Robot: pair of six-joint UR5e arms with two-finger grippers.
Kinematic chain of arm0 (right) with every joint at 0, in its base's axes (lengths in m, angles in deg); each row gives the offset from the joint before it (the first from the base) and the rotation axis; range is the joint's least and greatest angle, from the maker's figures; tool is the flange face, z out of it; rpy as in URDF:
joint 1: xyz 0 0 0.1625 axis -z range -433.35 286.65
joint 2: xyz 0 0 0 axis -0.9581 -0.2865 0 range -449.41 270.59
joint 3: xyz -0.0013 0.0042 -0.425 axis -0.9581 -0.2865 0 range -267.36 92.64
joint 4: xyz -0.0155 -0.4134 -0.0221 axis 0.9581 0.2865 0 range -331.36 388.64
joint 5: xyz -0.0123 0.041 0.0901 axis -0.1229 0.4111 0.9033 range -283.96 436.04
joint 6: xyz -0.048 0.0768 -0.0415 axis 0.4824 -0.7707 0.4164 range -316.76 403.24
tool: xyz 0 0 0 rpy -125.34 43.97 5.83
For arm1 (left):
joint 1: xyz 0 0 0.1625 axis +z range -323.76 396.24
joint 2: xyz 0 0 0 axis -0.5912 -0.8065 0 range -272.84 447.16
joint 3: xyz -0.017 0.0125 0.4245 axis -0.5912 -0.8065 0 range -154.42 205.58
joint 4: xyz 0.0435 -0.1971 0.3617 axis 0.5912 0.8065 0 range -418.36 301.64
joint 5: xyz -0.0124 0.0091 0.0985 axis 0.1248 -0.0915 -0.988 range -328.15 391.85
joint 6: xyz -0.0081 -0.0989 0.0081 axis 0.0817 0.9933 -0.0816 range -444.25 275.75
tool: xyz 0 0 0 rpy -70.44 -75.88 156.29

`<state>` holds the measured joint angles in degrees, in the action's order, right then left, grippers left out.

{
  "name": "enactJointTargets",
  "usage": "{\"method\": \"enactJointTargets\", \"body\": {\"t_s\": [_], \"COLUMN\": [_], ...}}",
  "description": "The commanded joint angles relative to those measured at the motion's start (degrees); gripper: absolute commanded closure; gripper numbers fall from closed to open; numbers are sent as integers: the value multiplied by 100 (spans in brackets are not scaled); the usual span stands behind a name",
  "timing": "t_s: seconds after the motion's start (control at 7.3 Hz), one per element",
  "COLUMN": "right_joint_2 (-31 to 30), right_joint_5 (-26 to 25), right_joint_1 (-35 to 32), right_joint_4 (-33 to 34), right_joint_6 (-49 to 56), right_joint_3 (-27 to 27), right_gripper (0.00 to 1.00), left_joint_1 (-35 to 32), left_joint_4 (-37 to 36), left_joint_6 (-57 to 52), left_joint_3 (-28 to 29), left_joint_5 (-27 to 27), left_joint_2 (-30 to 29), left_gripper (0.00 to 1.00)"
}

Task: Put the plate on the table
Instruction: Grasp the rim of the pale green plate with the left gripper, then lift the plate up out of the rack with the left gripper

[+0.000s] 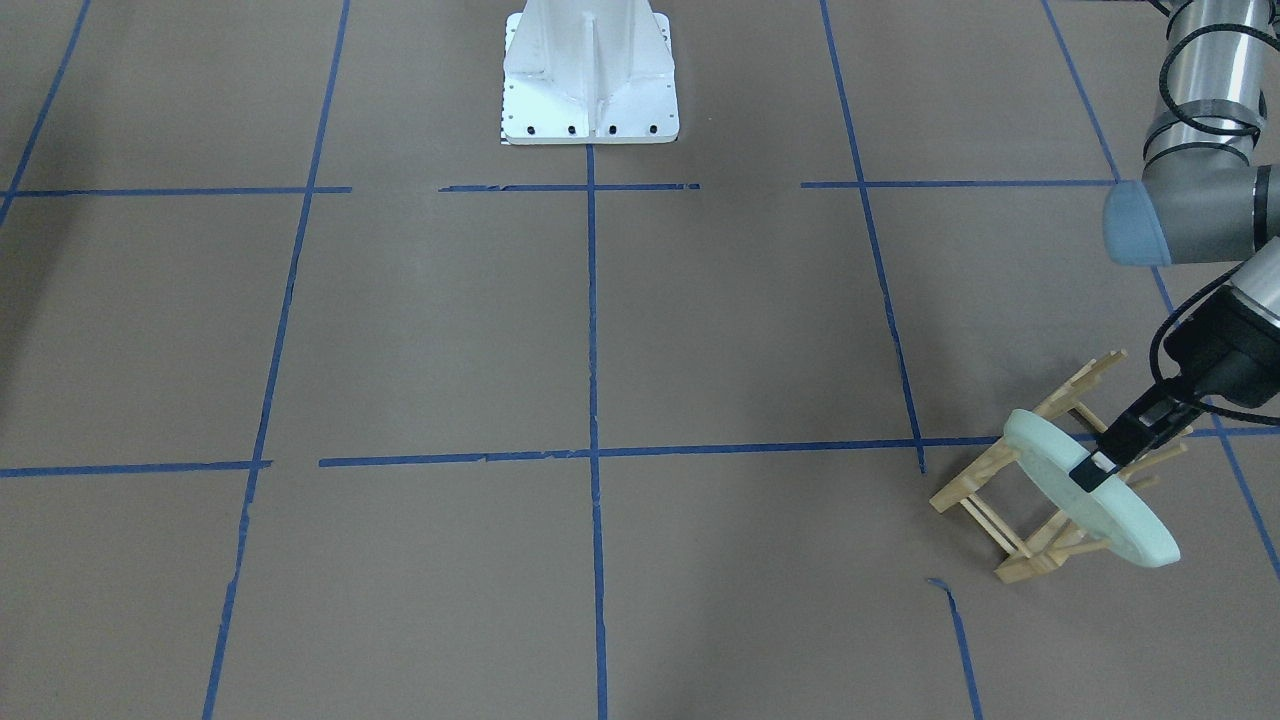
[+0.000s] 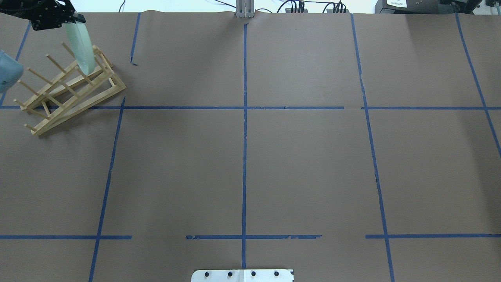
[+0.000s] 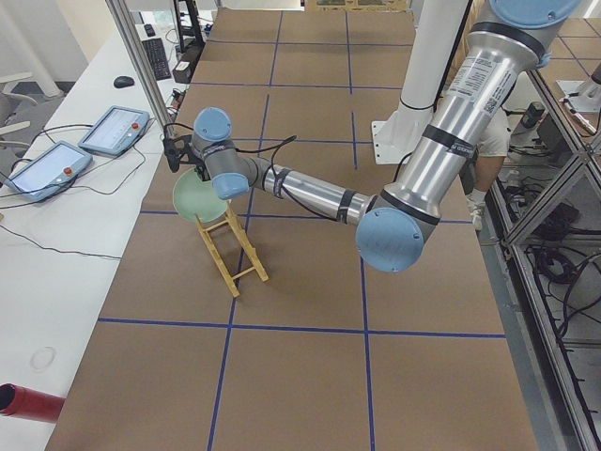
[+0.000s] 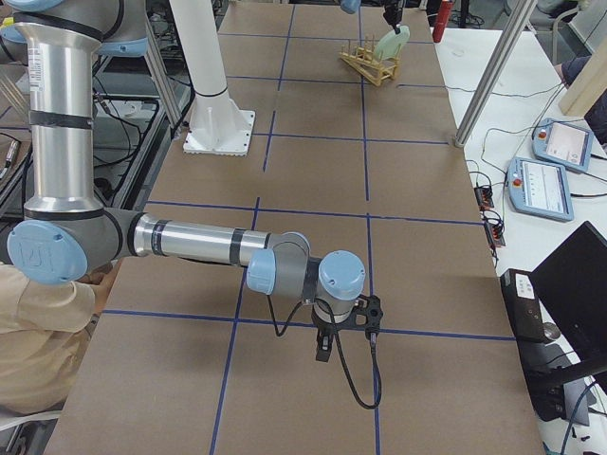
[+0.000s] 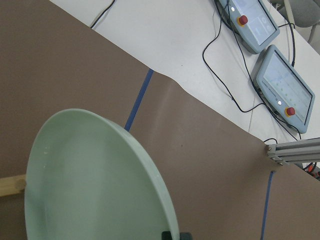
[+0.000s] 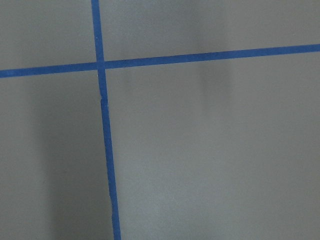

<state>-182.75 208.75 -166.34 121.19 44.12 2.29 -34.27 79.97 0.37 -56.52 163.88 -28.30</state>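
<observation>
The pale mint-green plate [image 1: 1120, 520] stands on edge between the pegs at one end of the wooden peg rack [image 1: 975, 492], at the far left of the table [image 1: 700, 330]. My left gripper [image 1: 1095, 468] is shut on the plate's upper rim. In the overhead view the plate [image 2: 81, 45] shows edge-on over the rack [image 2: 66, 98] below the gripper [image 2: 74, 19]. The left wrist view shows the plate's face [image 5: 90, 180] close up. My right gripper [image 4: 322, 349] hangs just above the table near the robot's side; it is open.
The white robot base [image 1: 590, 80] stands at the table's middle edge. A white bench beside the rack carries two teach pendants [image 5: 285, 80] and cables. A red cylinder [image 3: 28, 399] lies on that bench.
</observation>
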Motion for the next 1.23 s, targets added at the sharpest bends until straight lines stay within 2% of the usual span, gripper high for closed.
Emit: {"method": "enactJointTargets", "body": {"t_s": [0.0, 0.27, 0.55, 0.68, 0.82, 0.96, 1.1], "right_joint_2": [0, 0, 0, 0, 0, 0, 0], "right_joint_5": [0, 0, 0, 0, 0, 0, 0], "right_joint_1": [0, 0, 0, 0, 0, 0, 0], "right_joint_4": [0, 0, 0, 0, 0, 0, 0], "right_joint_6": [0, 0, 0, 0, 0, 0, 0], "right_joint_3": [0, 0, 0, 0, 0, 0, 0], "right_gripper": [0, 0, 0, 0, 0, 0, 0], "left_joint_1": [-199, -217, -138, 245, 954, 1561, 1950], "left_joint_4": [-437, -439, -447, -465, -639, -1485, -2224], "left_joint_6": [28, 448, 1279, 1877, 2405, 2532, 2533], "left_joint_3": [-655, -981, -1079, -1219, -1342, -1421, -1431], "left_joint_5": [323, 376, 123, -436, -1303, -2129, -2520], "left_joint_2": [155, 94, -238, -336, -389, -729, -985], "left_gripper": [100, 100, 100, 100, 100, 100, 100]}}
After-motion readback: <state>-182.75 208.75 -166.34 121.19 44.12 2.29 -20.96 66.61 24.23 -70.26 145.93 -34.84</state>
